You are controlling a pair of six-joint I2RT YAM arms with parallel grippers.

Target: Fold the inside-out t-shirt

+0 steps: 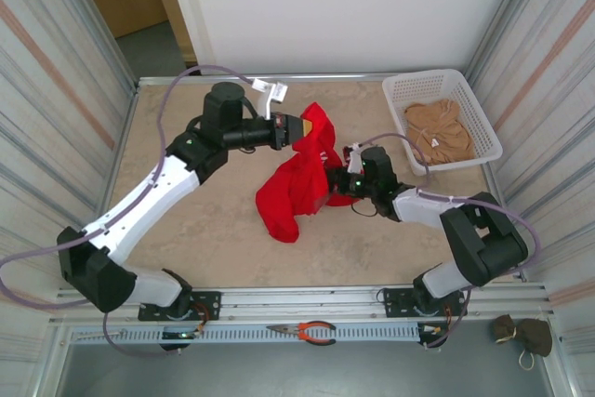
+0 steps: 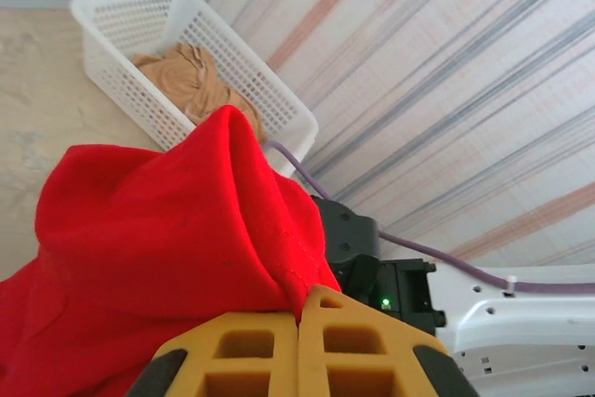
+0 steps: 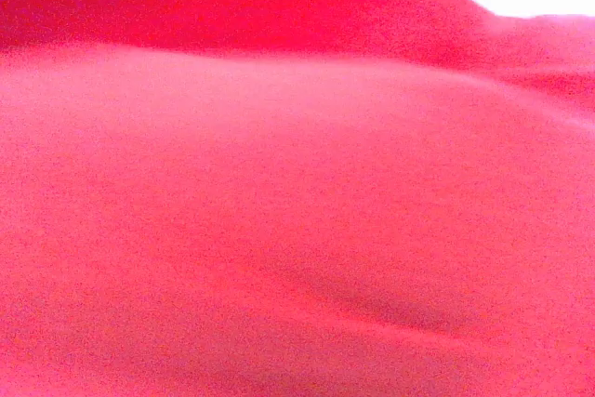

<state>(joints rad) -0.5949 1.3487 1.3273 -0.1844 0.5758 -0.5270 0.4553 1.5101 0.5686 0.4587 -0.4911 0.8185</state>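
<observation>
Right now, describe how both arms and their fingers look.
Left arm and right arm have white links with black joints and bases. A lilac cable trails along each. The left fingers are yellow-orange blocks with square hollows. A green light glows on the right arm.

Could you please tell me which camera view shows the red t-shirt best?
The top external view: the whole t-shirt shows there, crumpled on the table, one part held up by the left claw. The left wrist view gives a raised fold up close; the right wrist view gives blurred red cloth very near.
</observation>
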